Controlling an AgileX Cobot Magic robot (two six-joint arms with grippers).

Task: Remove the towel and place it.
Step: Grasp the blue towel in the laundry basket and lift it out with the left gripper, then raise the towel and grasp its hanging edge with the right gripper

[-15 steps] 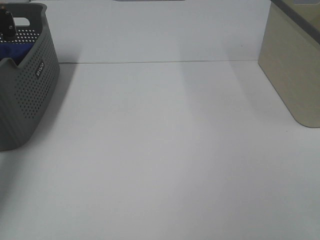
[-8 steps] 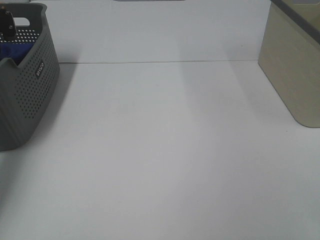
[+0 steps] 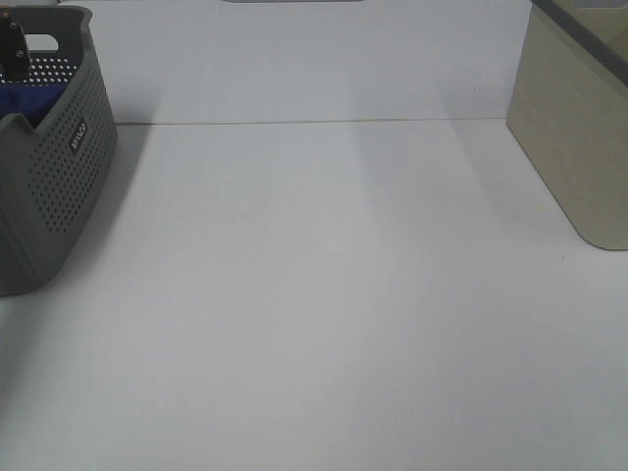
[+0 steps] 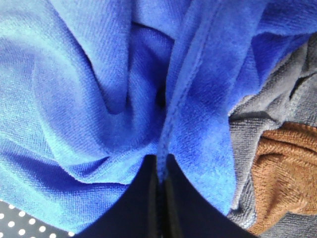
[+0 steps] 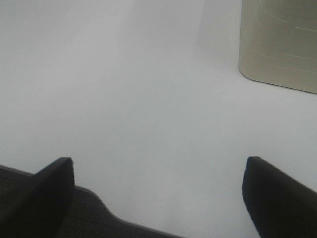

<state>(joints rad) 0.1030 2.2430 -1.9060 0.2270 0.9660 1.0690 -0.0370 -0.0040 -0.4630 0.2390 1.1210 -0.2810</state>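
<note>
The royal-blue plush towel (image 4: 99, 94) lies bunched inside the grey perforated basket (image 3: 54, 177) at the far left of the table; a strip of it shows over the rim (image 3: 29, 100). My left gripper (image 4: 159, 166) is down in the basket, its black fingers (image 4: 143, 198) shut on a hemmed fold of the towel. In the exterior high view only a dark bit of that arm (image 3: 14, 49) shows above the basket. My right gripper (image 5: 158, 168) is open and empty over the bare white table.
A grey cloth (image 4: 277, 104) and a brown cloth (image 4: 282, 168) lie in the basket beside the towel. A beige bin (image 3: 579, 128) stands at the right back, also in the right wrist view (image 5: 280, 42). White table (image 3: 324, 294) spreads between.
</note>
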